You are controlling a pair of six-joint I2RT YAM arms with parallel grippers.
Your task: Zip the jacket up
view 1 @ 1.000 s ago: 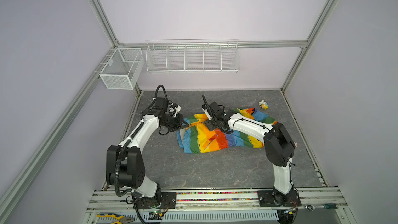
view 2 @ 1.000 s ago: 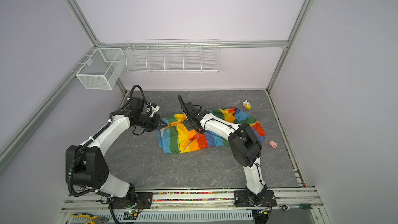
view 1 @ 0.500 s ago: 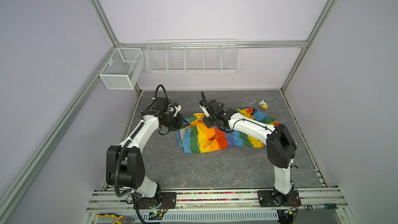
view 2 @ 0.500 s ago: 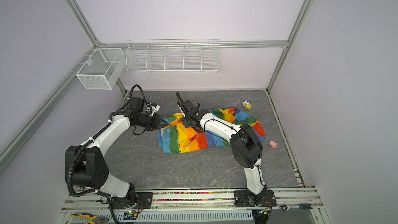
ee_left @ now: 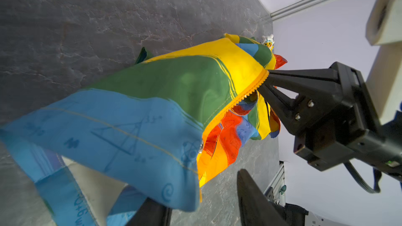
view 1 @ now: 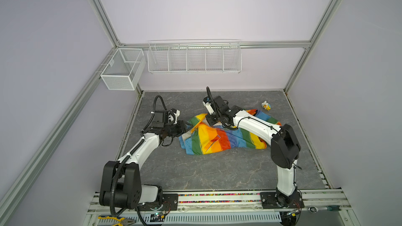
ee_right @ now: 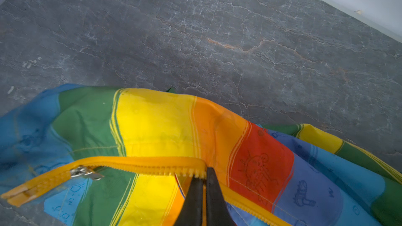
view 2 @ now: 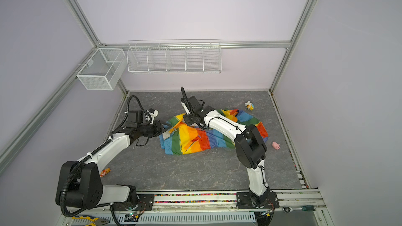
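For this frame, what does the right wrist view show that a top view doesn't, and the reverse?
Right wrist only: the silver slider on the orange zipper, and how the right hand is shut on its tape. Top view only: the left hand beside the jacket, a pink toy, a white-yellow toy, wire baskets. Both: the striped jacket on the grey table.

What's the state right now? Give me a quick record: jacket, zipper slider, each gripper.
jacket: crumpled on the table, front zipper mostly undone
zipper slider: near the zipper's bottom end, ungripped
right gripper: shut on the orange zipper edge, further along from the slider
left gripper: open, beside the jacket's blue hem corner
stray item: small white-yellow toy, apart from the jacket
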